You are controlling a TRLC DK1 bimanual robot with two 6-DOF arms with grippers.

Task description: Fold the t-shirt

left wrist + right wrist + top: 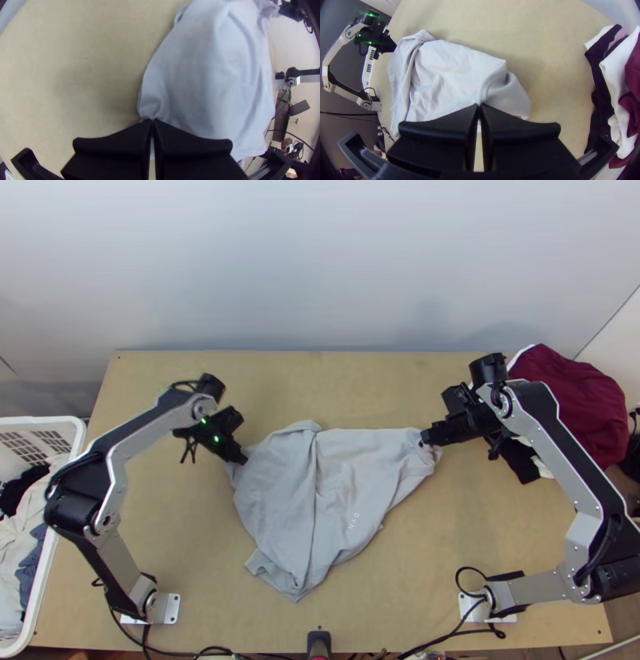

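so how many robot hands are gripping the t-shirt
2. In the top view, the left hand is shut on the grey t-shirt at its left edge, the right hand at its right end.

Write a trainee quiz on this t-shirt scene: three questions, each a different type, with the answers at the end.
1. True or false: the grey t-shirt lies neatly folded into a small square.

2. How do the jaws of the left gripper and the right gripper stand?
A) both wide open
B) both closed on the t-shirt
C) one open, one closed

3. Fill in: the white basket is on the ____ side of the top view.

Key: 1 false; 2 B; 3 left
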